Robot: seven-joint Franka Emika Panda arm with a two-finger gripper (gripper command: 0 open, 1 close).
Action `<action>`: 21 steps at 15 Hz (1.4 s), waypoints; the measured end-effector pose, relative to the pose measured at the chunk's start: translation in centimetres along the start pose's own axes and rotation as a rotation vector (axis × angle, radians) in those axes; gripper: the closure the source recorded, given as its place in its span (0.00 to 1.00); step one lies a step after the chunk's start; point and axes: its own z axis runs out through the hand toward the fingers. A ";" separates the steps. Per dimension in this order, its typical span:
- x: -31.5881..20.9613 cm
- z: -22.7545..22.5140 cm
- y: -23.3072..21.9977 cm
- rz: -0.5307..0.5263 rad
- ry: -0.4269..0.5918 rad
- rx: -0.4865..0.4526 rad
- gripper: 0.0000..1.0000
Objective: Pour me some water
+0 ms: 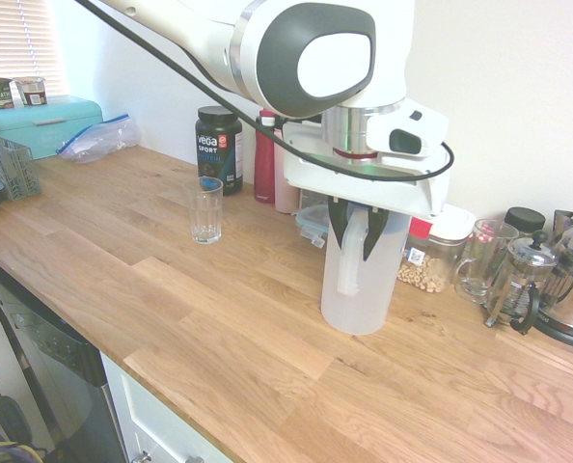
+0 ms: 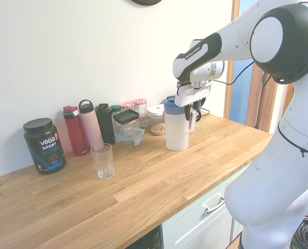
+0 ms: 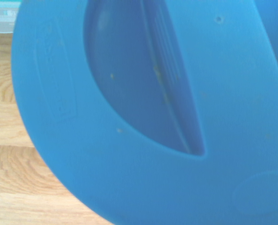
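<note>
On the wooden table [image 1: 219,318], going left to right in the first exterior view, a black protein tub [image 1: 219,148] stands by the wall, with an empty clear drinking glass [image 1: 206,210] just in front of it. Well apart to the right stands the tall frosted plastic jug [image 1: 362,289] with a blue lid [image 3: 143,117], upright. The hand [image 1: 356,230] has its dark fingers clamped on the jug's white handle [image 1: 351,258]. The water inside is too faint to make out.

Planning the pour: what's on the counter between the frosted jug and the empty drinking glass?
Nothing: bare wooden counter separates the frosted plastic jug from the clear glass, in both exterior views.
</note>
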 end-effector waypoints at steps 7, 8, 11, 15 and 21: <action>0.1 -0.2 -0.2 -0.007 0.007 0.003 1.00; 0.2 -0.6 -0.4 -0.012 0.014 0.006 1.00; -0.5 -2.8 -1.7 -0.062 0.029 0.018 1.00; -4.0 -7.0 -6.1 -0.177 0.039 0.041 1.00; -10.1 -9.7 -12.9 -0.370 0.016 0.056 1.00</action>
